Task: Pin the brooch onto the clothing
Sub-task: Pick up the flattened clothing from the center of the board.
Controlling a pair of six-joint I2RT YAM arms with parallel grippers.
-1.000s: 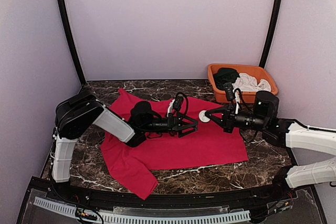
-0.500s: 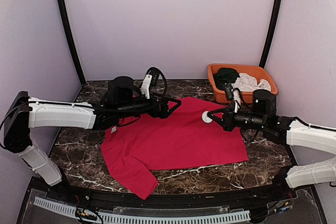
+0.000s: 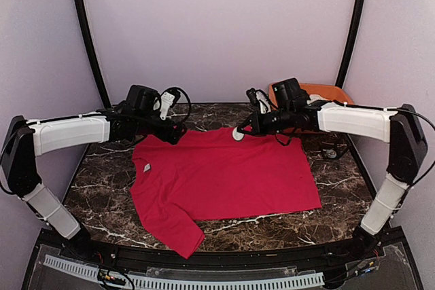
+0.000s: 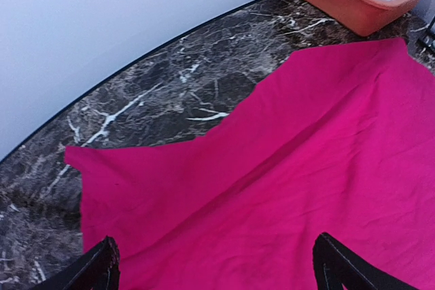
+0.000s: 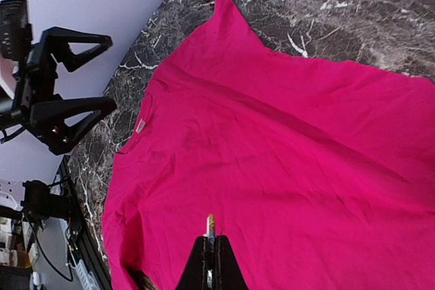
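Red T-shirt [image 3: 224, 174] flat — right end effector [image 3: 242, 131] pinching brooch [image 3: 238, 134], left end effector [image 3: 177, 132] splayed.

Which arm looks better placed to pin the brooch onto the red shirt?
The right. The right pincer is shut on the brooch, above the red shirt. The left pincer is open and empty, off by the shirt's far corner.

Lab booth: plain walls [image 3: 217, 25], marble-look tabletop [image 3: 272, 225].
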